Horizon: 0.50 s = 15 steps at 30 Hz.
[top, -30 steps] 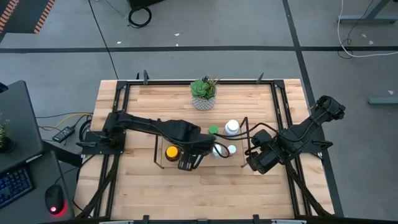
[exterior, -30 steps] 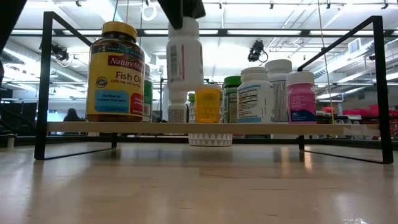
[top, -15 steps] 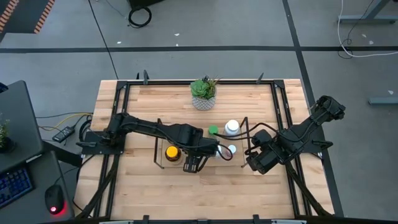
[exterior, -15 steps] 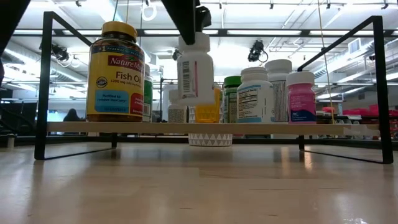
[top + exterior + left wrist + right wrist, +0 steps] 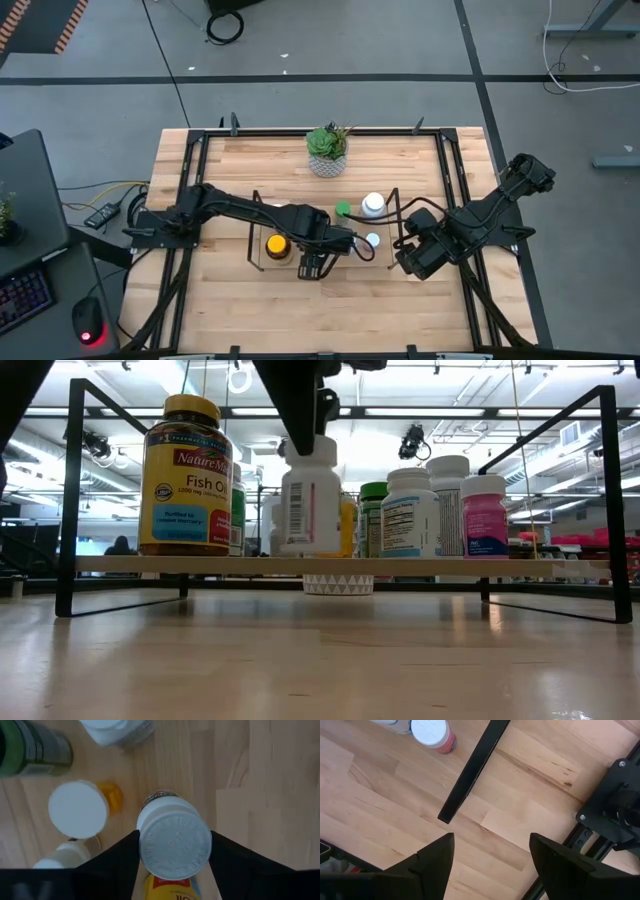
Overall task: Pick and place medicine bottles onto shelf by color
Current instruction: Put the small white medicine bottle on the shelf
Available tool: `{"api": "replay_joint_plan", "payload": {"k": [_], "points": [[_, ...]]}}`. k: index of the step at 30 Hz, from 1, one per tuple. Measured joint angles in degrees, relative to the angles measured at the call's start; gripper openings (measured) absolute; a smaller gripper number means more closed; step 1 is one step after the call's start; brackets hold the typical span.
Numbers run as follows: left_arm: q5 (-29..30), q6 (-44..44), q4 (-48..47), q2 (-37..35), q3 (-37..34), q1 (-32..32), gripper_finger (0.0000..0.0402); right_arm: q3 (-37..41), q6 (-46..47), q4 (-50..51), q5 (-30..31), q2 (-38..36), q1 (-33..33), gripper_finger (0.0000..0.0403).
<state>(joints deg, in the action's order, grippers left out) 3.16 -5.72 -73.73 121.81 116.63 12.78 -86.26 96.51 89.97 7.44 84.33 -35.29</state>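
Observation:
My left gripper [image 5: 312,262] is over the shelf [image 5: 258,262], shut on a white medicine bottle with a white cap [image 5: 310,500]. The bottle stands upright between the amber fish-oil bottle with a yellow cap [image 5: 187,480] and the green-capped bottle [image 5: 372,520]. More white bottles [image 5: 410,515] and a pink one [image 5: 484,515] stand on the shelf's wooden floor [image 5: 120,564] to the right. My right gripper [image 5: 415,255] hangs open over the table beyond the shelf's right end, with nothing between its fingers. My left gripper pinches the white bottle's cap [image 5: 174,844] between its two fingers [image 5: 122,857], one on each side of the rim. The fingers come from above, pointing down. The bottle hangs upright, its base at the shelf's floor; whether it touches the floor I cannot tell.
A potted green plant [image 5: 327,150] stands at the table's far edge. The shelf's black wire end loop [image 5: 470,770] runs close to my right gripper. Bare wooden table [image 5: 330,310] lies on the near side of the shelf.
My left gripper has come down with the white bottle and shifted a little toward the table's right edge. The bottle has sunk from a little above the shelf's floor down to it, staying upright, and has turned about its own axis.

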Motion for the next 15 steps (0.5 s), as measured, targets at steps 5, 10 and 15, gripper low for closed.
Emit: {"api": "replay_joint_plan", "payload": {"k": [5, 10, 15], "points": [[0.0, -0.1, 0.4, 0.7, 0.0, 0.0, 0.0228, 0.0, 0.0, 0.0, 0.0, 0.0, 0.0, 0.0265], [0.1, -0.1, 0.6, 1.0, 0.0, 0.0, 0.0223, 0.0, 0.0, 0.0, 0.0, 0.0, 0.0, 0.0265], [0.1, -0.3, 0.6, 1.0, 0.0, 0.0, 0.0227, 0.0, 0.0, 0.0, 0.1, 0.0, 0.0, 0.0265]]}}
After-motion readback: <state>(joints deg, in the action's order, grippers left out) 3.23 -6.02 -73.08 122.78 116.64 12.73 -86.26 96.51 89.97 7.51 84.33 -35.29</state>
